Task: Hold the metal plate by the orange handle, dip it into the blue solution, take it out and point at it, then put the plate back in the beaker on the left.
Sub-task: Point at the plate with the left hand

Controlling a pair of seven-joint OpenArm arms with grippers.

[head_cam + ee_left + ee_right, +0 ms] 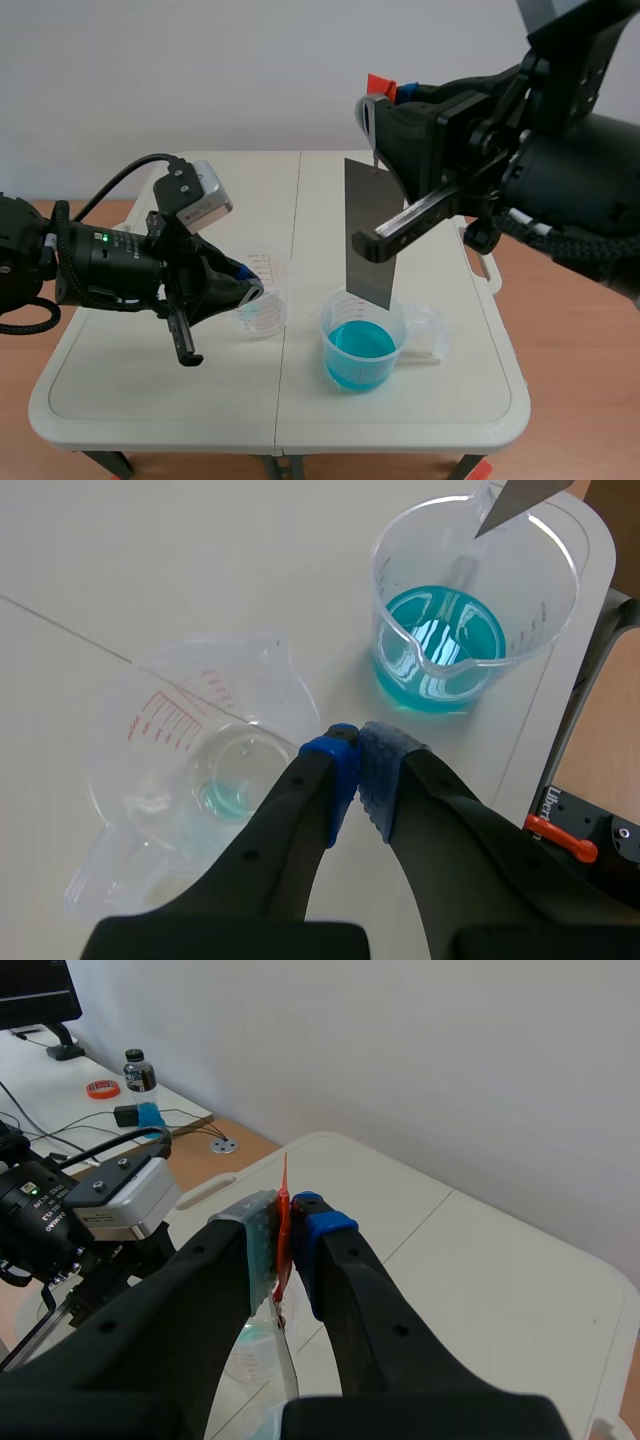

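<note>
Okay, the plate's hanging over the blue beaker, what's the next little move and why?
Probably lower the right gripper straight down. It is shut on the orange handle, and the metal plate hangs upright, its lower edge near the rim of the beaker, above the blue solution.

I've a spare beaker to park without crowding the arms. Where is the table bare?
Bare: the far left part of the table behind the clear beaker, and the near edge in front of both beakers. Crowded: the middle, where the left gripper sits beside the clear beaker and the metal plate hangs over the beaker of blue solution.
</note>
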